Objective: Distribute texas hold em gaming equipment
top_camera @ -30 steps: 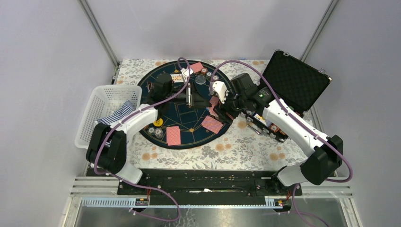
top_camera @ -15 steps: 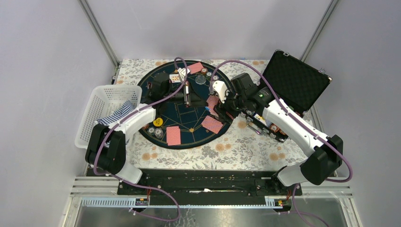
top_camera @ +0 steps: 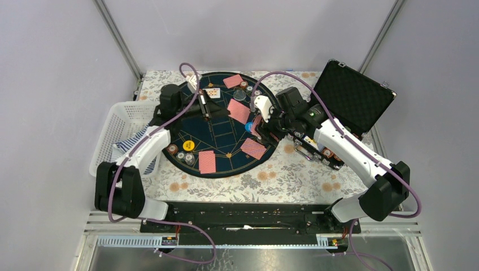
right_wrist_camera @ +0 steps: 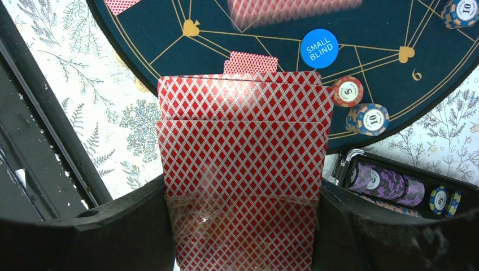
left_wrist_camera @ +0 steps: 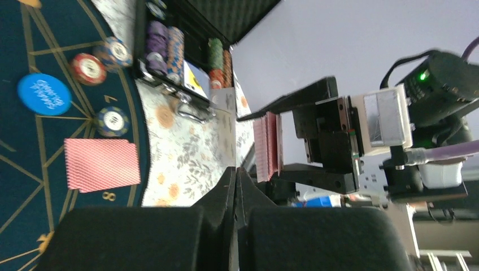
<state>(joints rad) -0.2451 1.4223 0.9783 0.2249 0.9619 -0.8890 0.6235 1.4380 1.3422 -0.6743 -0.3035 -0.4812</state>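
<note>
Your right fingers (right_wrist_camera: 113, 226) clamp a deck (right_wrist_camera: 243, 169) of red-backed cards above the mat's (top_camera: 220, 132) right edge. Your left fingers (left_wrist_camera: 217, 197) are pressed together over the middle of the mat. One card (top_camera: 238, 110) is held between them.

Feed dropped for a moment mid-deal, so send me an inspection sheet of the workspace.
Surface: floral tablecloth under a round blue mat.
Job's things: face-down cards, one face-up card, blue button, yellow button and chips on the mat; more chips in the case.
Clutter: white basket holding striped cloth; open black case.
Grippers: left gripper shut on a card; right gripper shut on the deck.
Cables: purple cables along both arms, arching above the mat.
Surroundings: plain walls, metal frame posts.
</note>
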